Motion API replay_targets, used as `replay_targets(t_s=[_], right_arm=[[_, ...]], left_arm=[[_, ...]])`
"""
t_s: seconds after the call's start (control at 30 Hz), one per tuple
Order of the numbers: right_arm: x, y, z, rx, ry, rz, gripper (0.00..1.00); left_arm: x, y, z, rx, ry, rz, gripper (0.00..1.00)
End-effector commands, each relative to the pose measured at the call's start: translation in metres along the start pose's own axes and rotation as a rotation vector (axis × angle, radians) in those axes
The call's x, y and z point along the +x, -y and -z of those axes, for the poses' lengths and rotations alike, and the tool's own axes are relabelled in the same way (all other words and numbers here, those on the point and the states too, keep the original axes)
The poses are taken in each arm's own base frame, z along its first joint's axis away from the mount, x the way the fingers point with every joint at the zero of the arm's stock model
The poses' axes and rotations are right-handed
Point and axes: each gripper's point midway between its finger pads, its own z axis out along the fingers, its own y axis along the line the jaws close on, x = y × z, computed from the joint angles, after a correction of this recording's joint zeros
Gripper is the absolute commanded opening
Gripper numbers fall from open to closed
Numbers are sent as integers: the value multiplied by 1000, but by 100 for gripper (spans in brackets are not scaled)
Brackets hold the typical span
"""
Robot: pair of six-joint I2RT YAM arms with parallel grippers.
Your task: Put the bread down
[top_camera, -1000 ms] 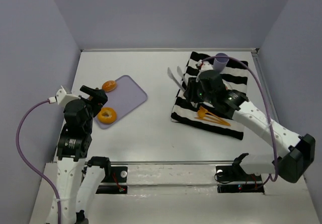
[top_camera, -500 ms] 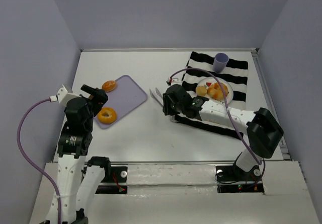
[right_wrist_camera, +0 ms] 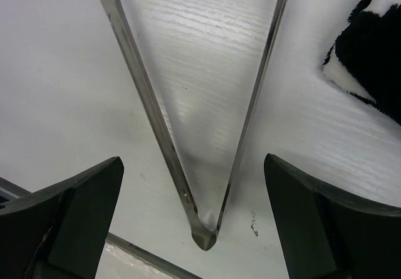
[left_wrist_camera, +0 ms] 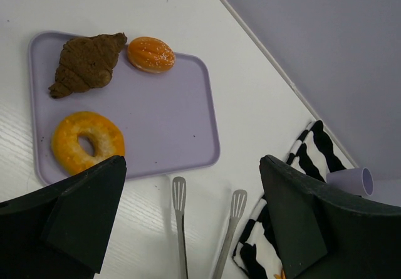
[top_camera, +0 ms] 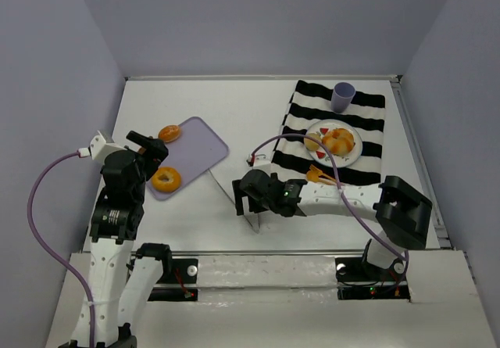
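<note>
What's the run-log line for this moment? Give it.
right hand: open over tongs | left hand: open over tray | bread: on tray

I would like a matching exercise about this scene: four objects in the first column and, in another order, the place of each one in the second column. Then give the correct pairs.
Objects
1. small lilac cup
2. brown croissant
3. round white plate with food
4. silver metal tongs

Places
A. on the lilac rectangular tray
B. middle of the black-and-white striped cloth
C. on the bare white table, beside the tray
D. far edge of the cloth

Pairs: 1-D, 2-A, 3-B, 4-C
</note>
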Motion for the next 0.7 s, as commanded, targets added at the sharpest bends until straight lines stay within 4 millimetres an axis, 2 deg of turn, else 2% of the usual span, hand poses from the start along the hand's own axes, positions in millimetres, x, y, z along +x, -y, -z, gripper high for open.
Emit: replay_targets(t_s=[0.0, 0.07, 0.27, 0.3, 0.37, 0.47, 0.67], right_arm=[[-41, -17, 18, -8, 135, -55, 100], [-53, -17, 28, -8, 170, -54, 100], [-109, -4, 80, 37, 360, -64, 100], [-114, 5, 87, 83, 384, -47, 100], [-128, 3, 103, 77, 409, -32, 100], [-128, 0, 107, 60, 395, -10, 100], [-128, -1, 96, 95, 383, 9, 100]], left_arm=[[-9, 7, 3, 27, 33, -1, 99], [-10, 7, 4, 29, 35, 0, 99], [-9, 8, 3, 30, 32, 0, 99], [-9, 8, 3, 30, 30, -2, 99], [-8, 8, 2, 26, 25, -6, 99], [-8, 7, 1, 25, 28, -2, 99], [-8, 6, 0, 18, 27, -4, 99]])
